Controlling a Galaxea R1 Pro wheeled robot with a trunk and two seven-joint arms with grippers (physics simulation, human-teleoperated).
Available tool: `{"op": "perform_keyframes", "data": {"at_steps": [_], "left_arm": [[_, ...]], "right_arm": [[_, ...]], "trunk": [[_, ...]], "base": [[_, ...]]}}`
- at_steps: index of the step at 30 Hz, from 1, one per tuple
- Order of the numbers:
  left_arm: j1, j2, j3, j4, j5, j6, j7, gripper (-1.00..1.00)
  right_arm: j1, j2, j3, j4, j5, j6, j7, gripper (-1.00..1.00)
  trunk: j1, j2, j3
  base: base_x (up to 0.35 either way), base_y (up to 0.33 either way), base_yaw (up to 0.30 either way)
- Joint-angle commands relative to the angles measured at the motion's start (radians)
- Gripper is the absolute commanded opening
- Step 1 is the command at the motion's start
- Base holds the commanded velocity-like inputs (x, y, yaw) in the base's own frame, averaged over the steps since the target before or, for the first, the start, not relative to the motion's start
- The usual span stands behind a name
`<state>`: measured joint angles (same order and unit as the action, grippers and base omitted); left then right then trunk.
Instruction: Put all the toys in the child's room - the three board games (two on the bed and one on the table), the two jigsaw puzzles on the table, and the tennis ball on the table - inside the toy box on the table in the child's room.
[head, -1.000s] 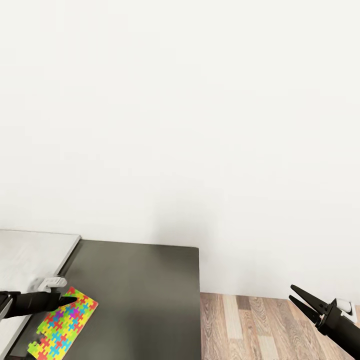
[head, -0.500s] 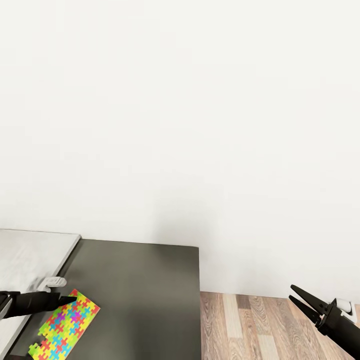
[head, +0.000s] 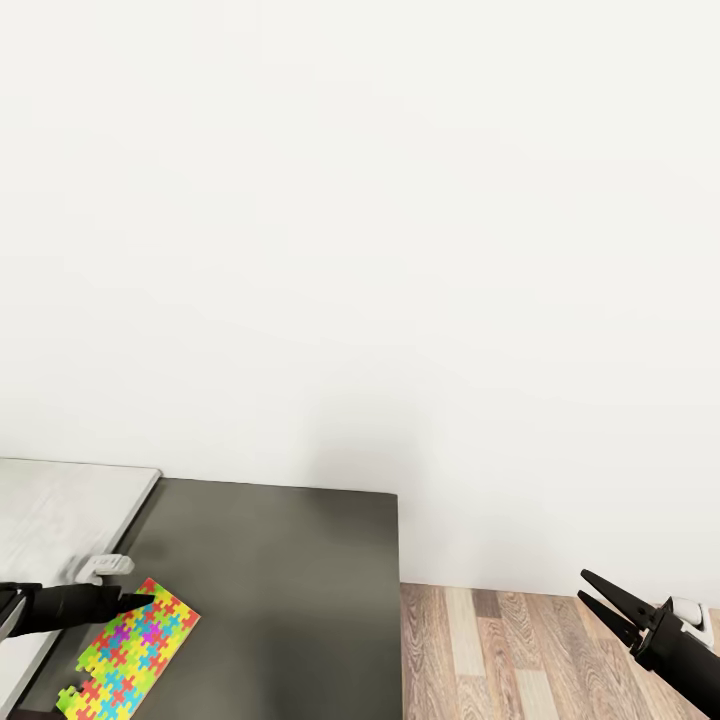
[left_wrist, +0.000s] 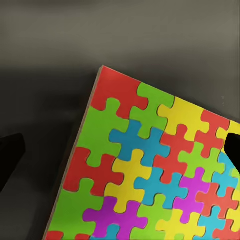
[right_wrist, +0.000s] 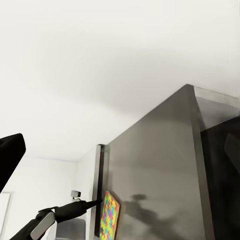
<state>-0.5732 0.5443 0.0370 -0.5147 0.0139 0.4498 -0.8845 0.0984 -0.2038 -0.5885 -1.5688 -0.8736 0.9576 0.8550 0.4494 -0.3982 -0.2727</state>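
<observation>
A jigsaw puzzle (head: 130, 650), a thin square of yellow, green, pink and blue pieces, lies on the lower dark-grey section of the table (head: 290, 580) near its front left. My left gripper (head: 140, 600) hovers at the puzzle's far corner. In the left wrist view the jigsaw puzzle (left_wrist: 155, 175) is close up, and the left gripper (left_wrist: 120, 150) is open, one fingertip (left_wrist: 232, 147) over the puzzle and the other over bare table. My right gripper (head: 597, 590) is open over the floor to the table's right. From the right wrist view the puzzle (right_wrist: 111, 215) shows its coloured face at a slant.
The light grey desk top (head: 50, 510) adjoins the dark section on the left. A white wall (head: 400, 250) rises behind the table. Wood-plank floor (head: 500, 650) lies to the right of the table's edge.
The puzzle's far corner has shifted very slightly toward the right and front. Both arms have stayed almost still.
</observation>
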Motion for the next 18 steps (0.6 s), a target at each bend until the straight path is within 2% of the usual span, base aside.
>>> {"op": "perform_keyframes", "data": {"at_steps": [1,7,18], "left_arm": [[0.0,0.0,0.003,-0.001,0.001,0.01,-0.004,1.0],[0.0,-0.001,0.003,0.0,0.001,0.01,-0.004,1.0],[0.0,-0.001,0.003,-0.001,0.001,0.011,-0.008,1.0]], "right_arm": [[0.0,0.0,-0.001,0.0,0.0,0.004,0.002,1.0],[0.0,0.0,-0.001,0.0,-0.001,0.004,0.002,1.0],[0.0,0.0,-0.001,0.0,0.0,0.004,0.003,1.0]], "trunk": [[0.001,-0.002,-0.002],[0.001,-0.002,-0.002],[0.001,-0.002,-0.002]], "base": [[0.0,-0.111,0.0],[0.0,-0.181,0.0],[-0.023,-0.041,0.0]]}}
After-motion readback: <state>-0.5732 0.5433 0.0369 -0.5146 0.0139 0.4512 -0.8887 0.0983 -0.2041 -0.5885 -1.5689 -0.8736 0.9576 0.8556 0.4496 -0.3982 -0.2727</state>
